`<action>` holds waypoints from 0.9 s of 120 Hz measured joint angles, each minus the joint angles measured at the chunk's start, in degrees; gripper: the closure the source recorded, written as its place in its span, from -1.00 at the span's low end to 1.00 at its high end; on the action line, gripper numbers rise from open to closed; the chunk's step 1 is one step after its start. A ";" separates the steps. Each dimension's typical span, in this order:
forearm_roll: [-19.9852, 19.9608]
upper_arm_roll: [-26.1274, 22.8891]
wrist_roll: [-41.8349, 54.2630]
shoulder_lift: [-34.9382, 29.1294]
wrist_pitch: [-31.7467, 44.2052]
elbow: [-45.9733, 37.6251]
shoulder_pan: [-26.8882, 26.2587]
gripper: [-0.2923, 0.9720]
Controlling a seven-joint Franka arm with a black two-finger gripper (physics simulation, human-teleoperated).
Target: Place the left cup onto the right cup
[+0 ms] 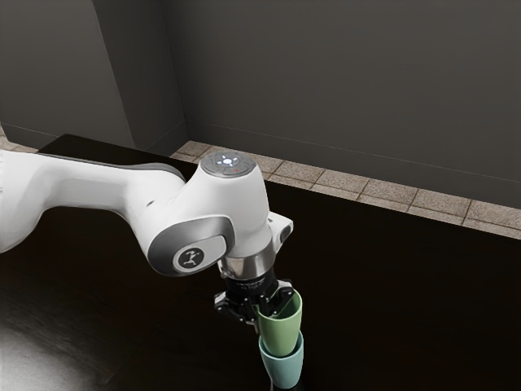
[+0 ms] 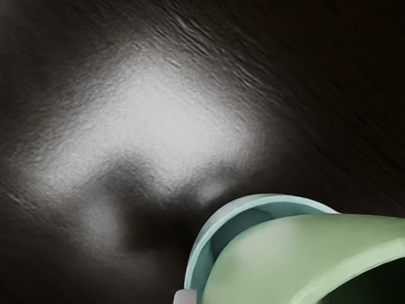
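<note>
Green cup [image 1: 282,330]: directly under the pincer [image 1: 267,313], hanging from it by the near side of its rim, mouth up toward the hand.
Blue cup [image 1: 283,368]: straight below the green cup and further from the pincer, standing mouth up on the dark table [image 1: 407,309].
Key relation: the green cup's base already sits inside the blue cup's mouth. In the wrist view the blue cup's rim [image 2: 253,205] curves around the green cup's wall [image 2: 304,259], so one is nested in the other and not beside it.
Long axis: both cups run top to bottom, in line with the pincer's reach. The green one looks slightly tilted against the blue one, so I judge it not fully seated.
Pincer: clamped on the green cup's rim, as far as the exterior view shows, with one finger inside the mouth and the other against the outer wall. The gap is narrow, no wider than the cup's wall. It does not touch the blue cup.
Arm: only one arm here, and it comes down onto the cups from above.
Next move, as a judgement: a small straight drop to settle the green cup, then parting the fingers. Releasing it while tilted could leave it crooked or rock the lower cup.
</note>
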 joint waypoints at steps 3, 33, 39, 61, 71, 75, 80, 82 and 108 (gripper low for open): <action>0.01 0.02 0.00 0.02 0.04 0.00 0.01 0.70; 0.17 0.08 -0.02 0.33 0.39 0.01 0.29 0.70; 0.20 0.09 -0.03 0.44 0.45 0.01 0.31 0.70; 0.24 0.09 -0.04 0.64 0.63 0.01 0.42 0.70; 0.25 0.10 -0.05 0.73 0.67 0.01 0.42 0.70; 0.25 0.11 -0.05 0.76 0.69 0.01 0.41 0.70; 0.25 0.11 -0.06 0.88 0.70 0.01 0.45 0.70; 0.25 0.10 -0.06 0.94 0.71 0.03 0.48 0.69; 0.03 0.07 0.16 1.42 0.99 0.17 0.71 0.05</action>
